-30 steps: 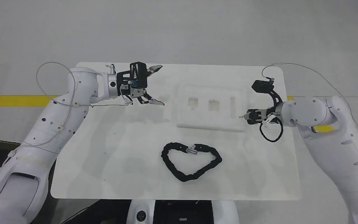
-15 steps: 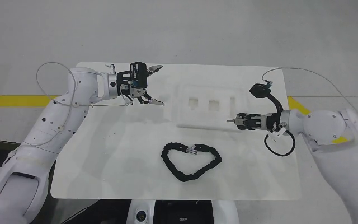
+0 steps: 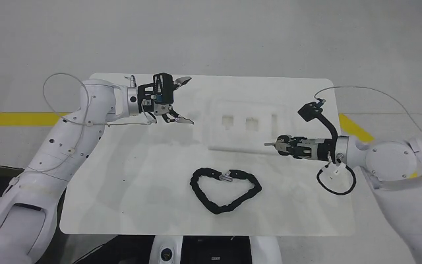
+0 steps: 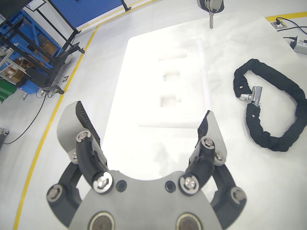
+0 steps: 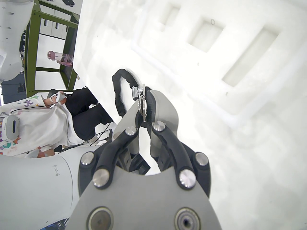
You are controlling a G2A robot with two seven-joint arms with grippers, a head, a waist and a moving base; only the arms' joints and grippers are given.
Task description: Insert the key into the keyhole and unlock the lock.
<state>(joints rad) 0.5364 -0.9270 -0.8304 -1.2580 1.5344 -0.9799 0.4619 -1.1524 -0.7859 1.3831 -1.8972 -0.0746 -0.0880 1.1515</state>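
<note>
Nearby, a foam tray (image 3: pixel 217 140) lies beside the chain lock (image 3: pixel 251 191) — not touching.

Bare table (image 3: pixel 132 198) lies between the key (image 3: pixel 269 143) in the right claw (image 3: pixel 279 144) and the chain lock (image 3: pixel 227 175), foam block (image 3: pixel 250 142) alongside.

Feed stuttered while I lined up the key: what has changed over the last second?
The right claw, shut on the key, edged toward the table's middle while its forearm swung toward the near edge. Nothing was taken hold of or let go. The left claw stayed open above the far left side; the chain lock and foam tray did not move.
</note>
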